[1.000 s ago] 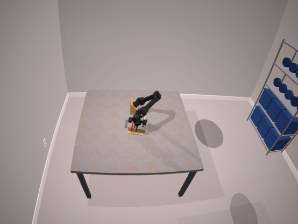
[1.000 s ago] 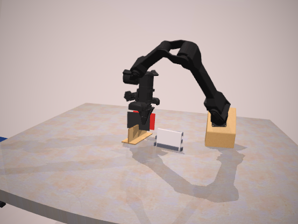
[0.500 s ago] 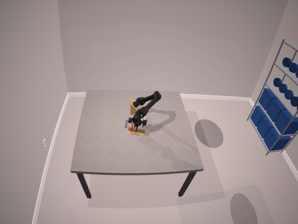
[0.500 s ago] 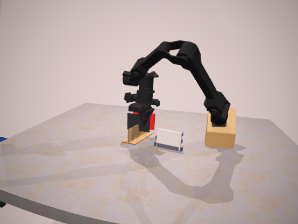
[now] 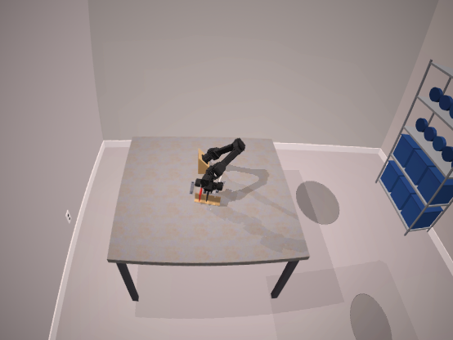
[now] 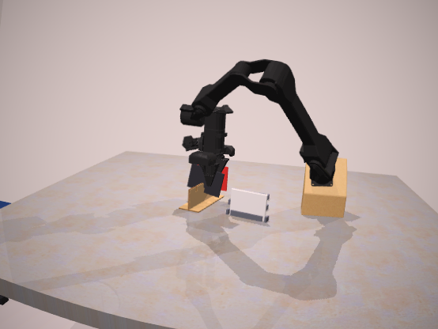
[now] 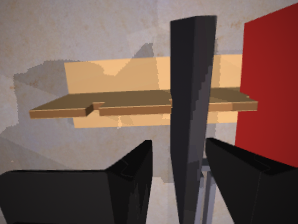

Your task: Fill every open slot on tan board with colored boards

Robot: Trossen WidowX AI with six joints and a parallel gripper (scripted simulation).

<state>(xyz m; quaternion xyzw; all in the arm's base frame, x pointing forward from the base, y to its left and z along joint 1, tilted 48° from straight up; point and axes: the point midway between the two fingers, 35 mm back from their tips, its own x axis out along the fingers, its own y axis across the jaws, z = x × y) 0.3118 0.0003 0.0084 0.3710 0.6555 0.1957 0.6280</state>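
Gripper [image 5: 207, 197] [image 6: 209, 183] [image 7: 178, 145] is partly open and grips nothing, its fingers apart on either side of the black board [image 6: 194, 176] [image 7: 192, 100], which leans visibly across the tan board [image 5: 213, 199] [image 6: 195, 196] [image 7: 135, 100] at center-left of the exterior frame. The red board [image 5: 200, 194] [image 6: 224, 179] [image 7: 270, 90] crosses it at the wrist frame's right, an unfilled slot shows at left, and the white board [image 6: 249, 202] stands at the exterior frame's lower center

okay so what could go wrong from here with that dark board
The dark board leans on the tan board with the jaws open around it, so it could tip off. Pushing it down at that slant might jam its notch. The red board stands close beside one finger, so opening wider or shifting sideways could knock it.
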